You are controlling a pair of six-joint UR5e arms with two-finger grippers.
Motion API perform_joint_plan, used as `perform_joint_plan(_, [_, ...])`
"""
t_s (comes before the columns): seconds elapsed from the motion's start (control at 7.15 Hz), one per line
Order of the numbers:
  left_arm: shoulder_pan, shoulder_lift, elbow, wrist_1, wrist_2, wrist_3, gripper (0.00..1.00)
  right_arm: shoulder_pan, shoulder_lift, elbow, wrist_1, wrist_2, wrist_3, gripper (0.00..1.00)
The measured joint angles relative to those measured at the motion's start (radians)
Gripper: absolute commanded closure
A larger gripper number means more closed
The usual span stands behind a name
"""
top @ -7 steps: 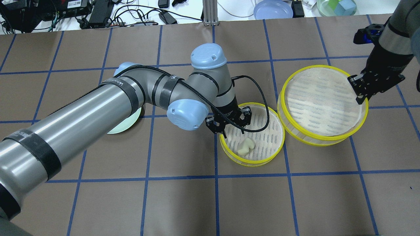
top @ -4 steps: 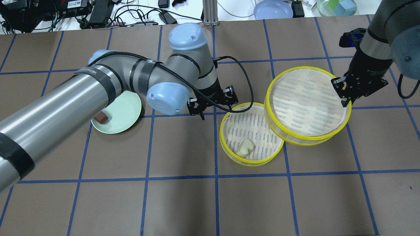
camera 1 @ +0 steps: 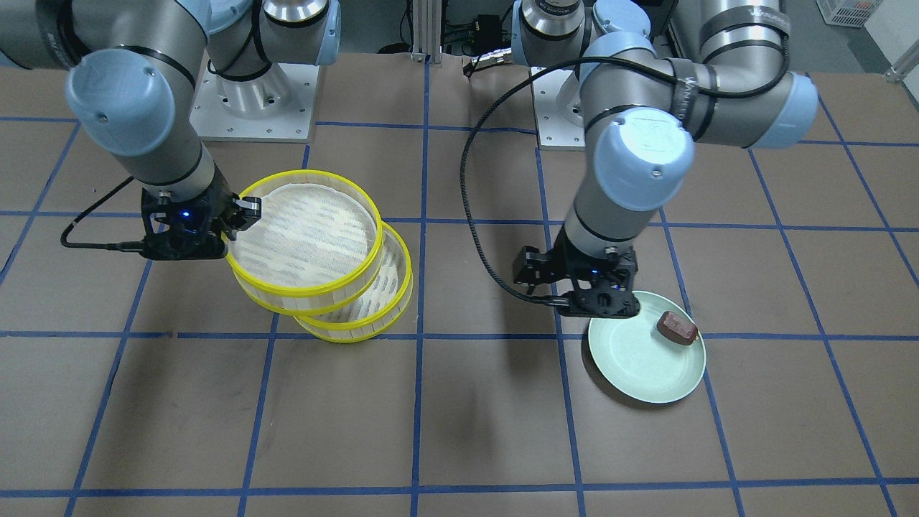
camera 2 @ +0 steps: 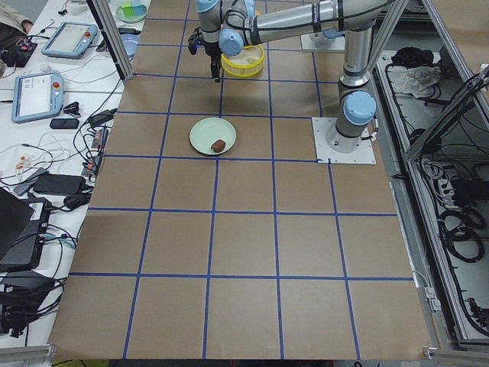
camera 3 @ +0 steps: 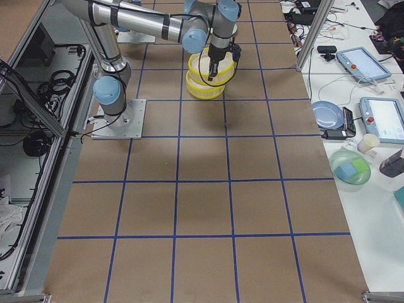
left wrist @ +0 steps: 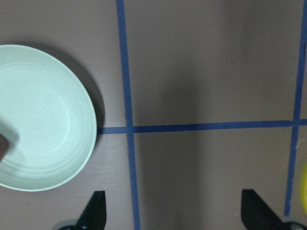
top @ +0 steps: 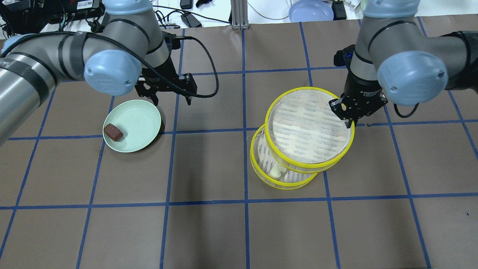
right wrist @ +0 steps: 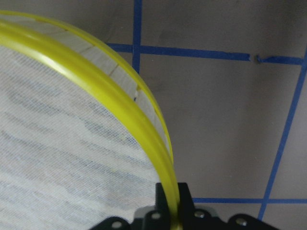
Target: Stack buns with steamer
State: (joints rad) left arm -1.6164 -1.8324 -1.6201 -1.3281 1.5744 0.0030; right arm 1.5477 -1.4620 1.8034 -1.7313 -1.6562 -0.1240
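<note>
My right gripper (top: 351, 118) is shut on the yellow rim of one steamer tray (top: 309, 127) and holds it raised. It overlaps the other steamer tray (top: 254, 161), shifted to the right of it. The clamped rim shows in the right wrist view (right wrist: 169, 188). The cream bun (top: 276, 171) lies in the lower tray, half covered. The brown bun (top: 113, 132) lies on the pale green plate (top: 143, 119). My left gripper (top: 171, 100) is open and empty, above the table just right of and behind the plate (left wrist: 43, 120). In the front view the held tray (camera 1: 305, 237) hangs over the lower one (camera 1: 359, 332).
A blue bowl (top: 310, 10), cables and electronics lie beyond the table's far edge. The brown mat has a blue tape grid. Open mat lies in front of the trays and between them and the plate.
My right gripper has carried its tray to the left, over the tray with the cream bun. My left gripper has left that tray and moved left and back to the plate.
</note>
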Motion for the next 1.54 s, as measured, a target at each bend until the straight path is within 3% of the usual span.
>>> perform_joint_plan(0.56, [0.243,-0.022,-0.042,-0.007,0.025,0.289,0.01,0.017,0.042,0.076,-0.149,0.046,-0.048,1.0])
perform_joint_plan(1.26, [0.297,-0.141,-0.071,0.013,0.091,0.267,0.04,0.038,0.087,0.077,-0.174,0.023,-0.045,0.94])
perform_joint_plan(1.4, [0.297,-0.164,-0.071,0.027,0.094,0.268,0.18,0.041,0.091,0.077,-0.174,0.022,-0.04,0.94])
perform_joint_plan(1.54, [0.298,-0.185,-0.072,0.043,0.098,0.269,0.5,0.054,0.098,0.076,-0.175,0.02,-0.024,0.94])
